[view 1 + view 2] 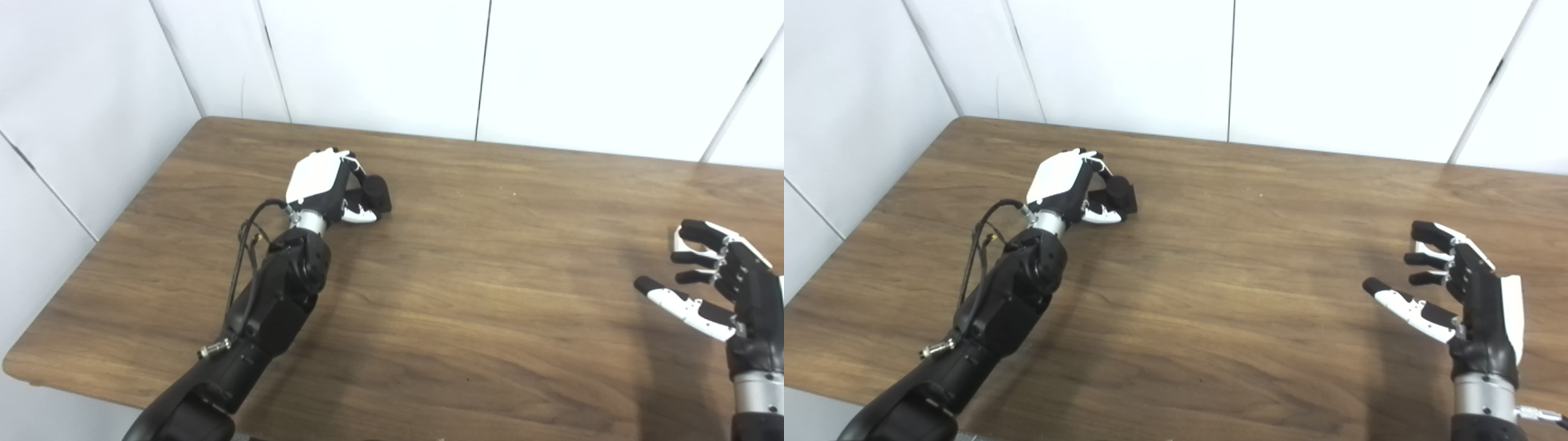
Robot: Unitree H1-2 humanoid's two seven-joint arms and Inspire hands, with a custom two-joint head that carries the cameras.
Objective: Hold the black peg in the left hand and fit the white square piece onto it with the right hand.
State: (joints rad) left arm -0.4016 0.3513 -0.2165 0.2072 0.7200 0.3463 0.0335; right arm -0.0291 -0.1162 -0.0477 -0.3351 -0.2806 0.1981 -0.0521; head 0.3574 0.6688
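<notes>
Lab-like test booth: bare white panel walls (380,61), plain wooden table (490,294).

No text, label, brand, number or sign can be read in either view.

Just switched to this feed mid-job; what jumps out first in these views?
The left hand stands out at the table's far left, curled around the black peg low over the wood. The right hand is at the near right edge, open and holding nothing. No white square piece shows anywhere on the table.
</notes>
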